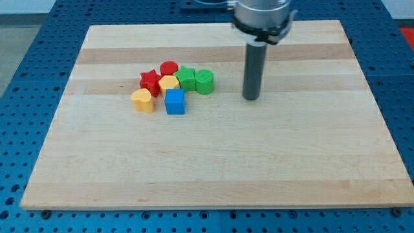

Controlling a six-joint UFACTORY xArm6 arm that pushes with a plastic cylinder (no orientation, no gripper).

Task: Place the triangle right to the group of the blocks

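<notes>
Several blocks sit bunched together left of the board's middle. They are a red star (150, 81), a red cylinder (169, 67), a yellow block (169, 83), a green star-like block (186, 77), a green cylinder (204, 81), a yellow heart-like block (143, 101) and a blue cube-like block (174, 101). None of them reads clearly as a triangle from this angle. My tip (251, 98) rests on the board to the view's right of the group, a short gap from the green cylinder and touching no block.
The wooden board (213, 175) lies on a blue perforated table (39, 39). The arm's grey flange (261, 16) hangs over the board's top edge, above the rod.
</notes>
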